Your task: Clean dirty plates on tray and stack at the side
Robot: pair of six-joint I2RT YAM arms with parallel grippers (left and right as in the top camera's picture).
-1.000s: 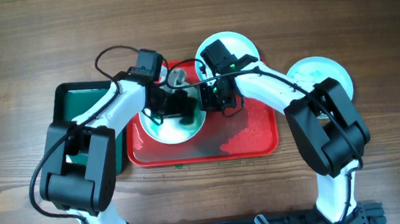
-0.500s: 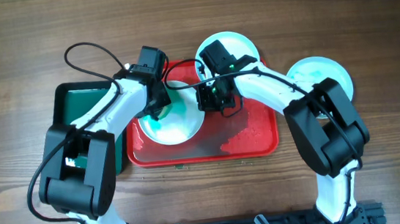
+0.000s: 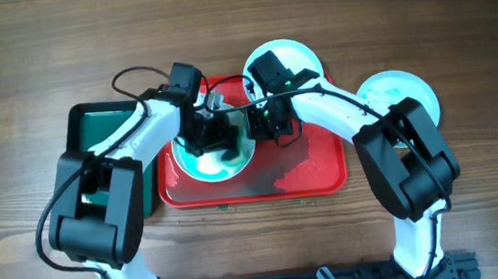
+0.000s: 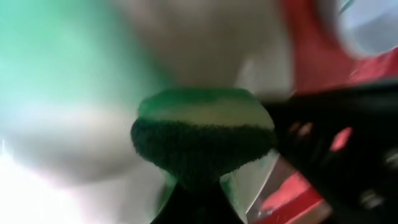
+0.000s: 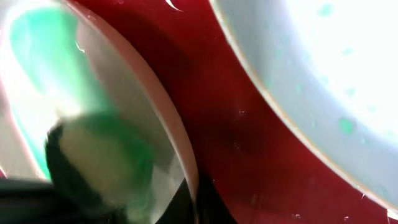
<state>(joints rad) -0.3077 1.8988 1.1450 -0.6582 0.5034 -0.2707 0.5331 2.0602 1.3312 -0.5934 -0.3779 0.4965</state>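
A white plate (image 3: 198,165) with a teal smear lies tilted on the left part of the red tray (image 3: 311,165). My left gripper (image 3: 219,135) is shut on a green and yellow sponge (image 4: 202,134) and presses it on this plate. My right gripper (image 3: 264,127) is shut on the plate's right rim (image 5: 180,155) and holds it up. A second plate (image 3: 282,56) lies at the tray's back edge, speckled with teal in the right wrist view (image 5: 323,74). A third plate (image 3: 398,96) lies on the table to the right.
A smaller dark green tray (image 3: 102,140) stands left of the red tray, under my left arm. The red tray's right half is wet and shiny. Bare wooden table (image 3: 457,19) surrounds both trays.
My left gripper swept the sponge to the plate's left edge and back to its right side. More teal shows smeared across the plate. My right gripper has not moved.
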